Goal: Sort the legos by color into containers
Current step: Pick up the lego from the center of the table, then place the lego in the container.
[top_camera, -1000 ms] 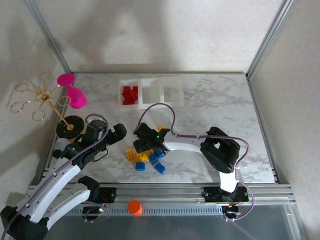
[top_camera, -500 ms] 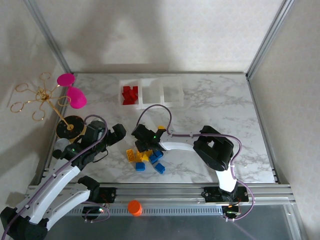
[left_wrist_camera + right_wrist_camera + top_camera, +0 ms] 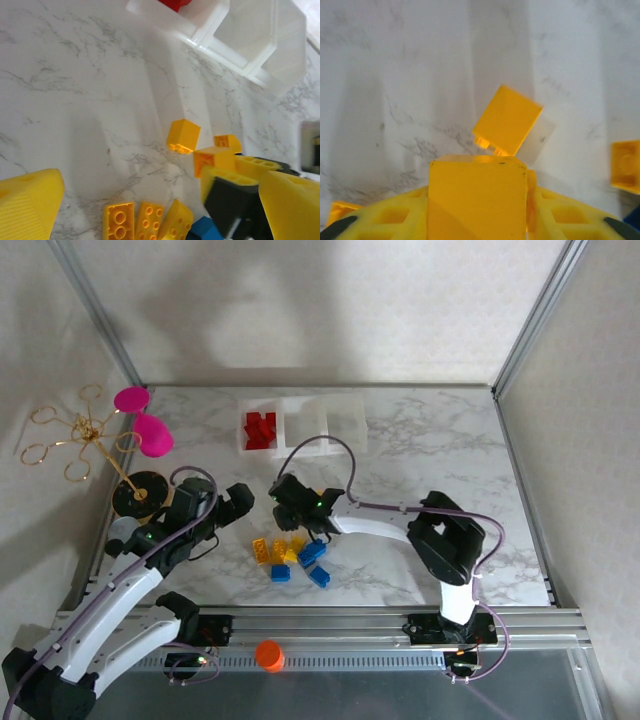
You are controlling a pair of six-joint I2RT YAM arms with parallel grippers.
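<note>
Right gripper (image 3: 477, 222) clamps a yellow brick (image 3: 477, 185), its lower half cut off in the wrist view, while left gripper (image 3: 157, 202) hangs wide open, holding nothing.

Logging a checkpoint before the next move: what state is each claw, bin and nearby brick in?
Left claw: open, holding nothing.
Right claw: shut on a yellow brick.
Left bin: holds red bricks.
Middle bin: empty.
Right bin: empty.
Loose brick: yellow, tilted.
</note>
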